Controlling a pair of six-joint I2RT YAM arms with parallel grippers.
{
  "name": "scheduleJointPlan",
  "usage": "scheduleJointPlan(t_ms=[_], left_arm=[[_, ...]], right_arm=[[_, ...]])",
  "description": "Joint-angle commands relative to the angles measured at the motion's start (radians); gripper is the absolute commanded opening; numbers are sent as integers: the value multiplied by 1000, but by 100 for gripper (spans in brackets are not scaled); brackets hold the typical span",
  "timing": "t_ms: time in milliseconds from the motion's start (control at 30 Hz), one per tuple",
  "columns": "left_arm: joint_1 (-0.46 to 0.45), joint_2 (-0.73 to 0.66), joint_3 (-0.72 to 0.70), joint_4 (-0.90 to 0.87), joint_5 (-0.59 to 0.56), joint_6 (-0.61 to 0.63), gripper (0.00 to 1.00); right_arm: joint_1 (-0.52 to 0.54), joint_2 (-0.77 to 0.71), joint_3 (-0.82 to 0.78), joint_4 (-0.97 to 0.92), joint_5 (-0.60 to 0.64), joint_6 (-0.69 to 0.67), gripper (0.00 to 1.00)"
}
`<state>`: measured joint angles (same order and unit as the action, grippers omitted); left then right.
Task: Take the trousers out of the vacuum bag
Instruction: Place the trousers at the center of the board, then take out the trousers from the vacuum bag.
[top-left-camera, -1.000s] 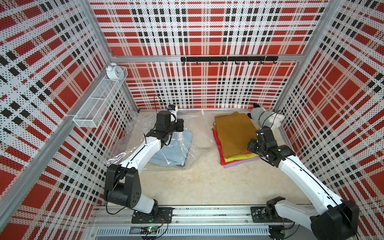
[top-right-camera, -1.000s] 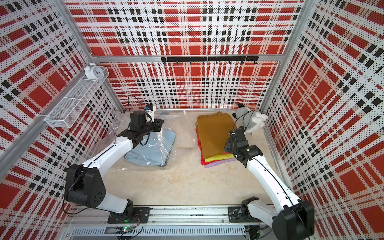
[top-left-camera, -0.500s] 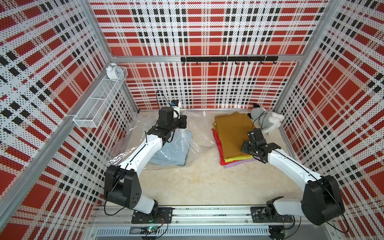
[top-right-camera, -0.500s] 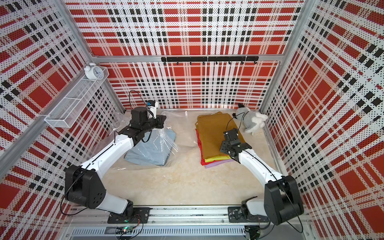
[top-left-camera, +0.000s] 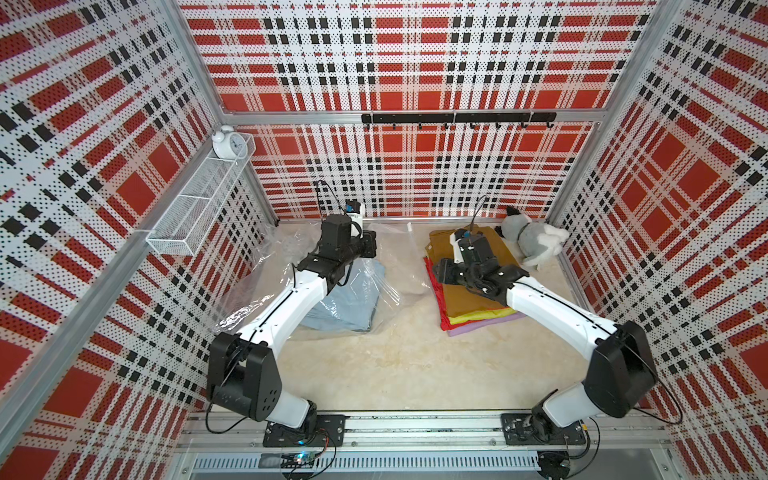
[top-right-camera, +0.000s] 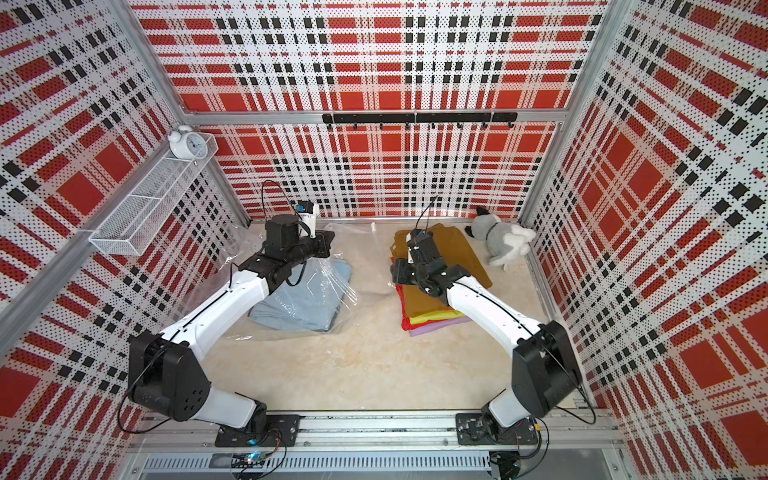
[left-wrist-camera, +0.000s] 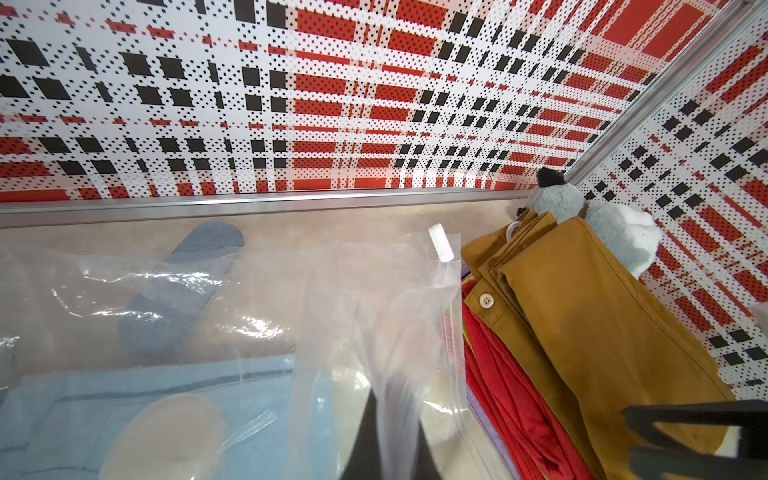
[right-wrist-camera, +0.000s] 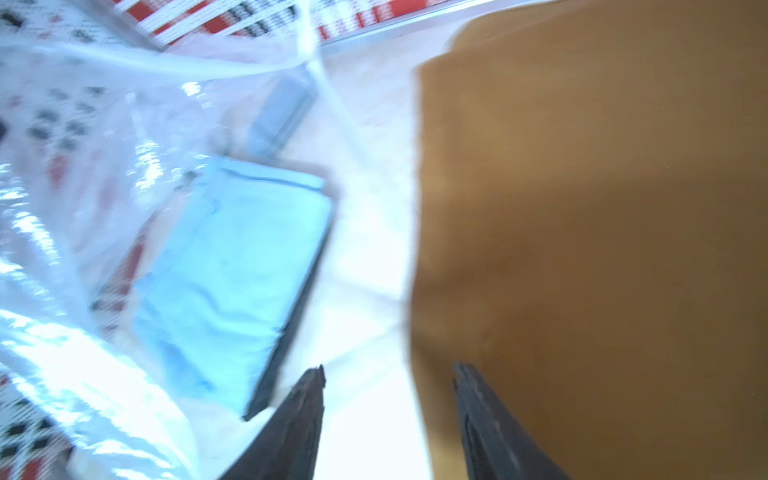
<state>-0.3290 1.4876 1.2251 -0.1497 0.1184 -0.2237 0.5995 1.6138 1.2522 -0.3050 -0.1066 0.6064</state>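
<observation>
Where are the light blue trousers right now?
In both top views the light blue trousers lie inside the vacuum bag on the left side, under the left arm, apart from the mustard-topped stack.

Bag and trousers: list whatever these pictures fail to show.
- Left gripper: cut off by the left wrist view's edge and veiled by bag film. In both top views its own body covers the tips.
- Whatever lies under the blue trousers: covered by them, and the right wrist view is blurred.
- Lower pairs: only edges show under the brown pair.
</observation>
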Motion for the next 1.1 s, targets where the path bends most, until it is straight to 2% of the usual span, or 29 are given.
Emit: scheduleJointPlan(t_ms=[0,200,533,1067], left_arm=[[-19,-40,-15,26,-50,25,0],[-30,-47,-33,28,-88,46,0],[-31,-42,-53,39,-98,35,0],[-27,-37,-55,39,-107,39,0]], right_arm=[[42,117,76,124,-134,27,56],[74,307,186,202,-217,112,56],[121,510,282,248,-180,243,56],[146,681,365,286,-214,305,54]])
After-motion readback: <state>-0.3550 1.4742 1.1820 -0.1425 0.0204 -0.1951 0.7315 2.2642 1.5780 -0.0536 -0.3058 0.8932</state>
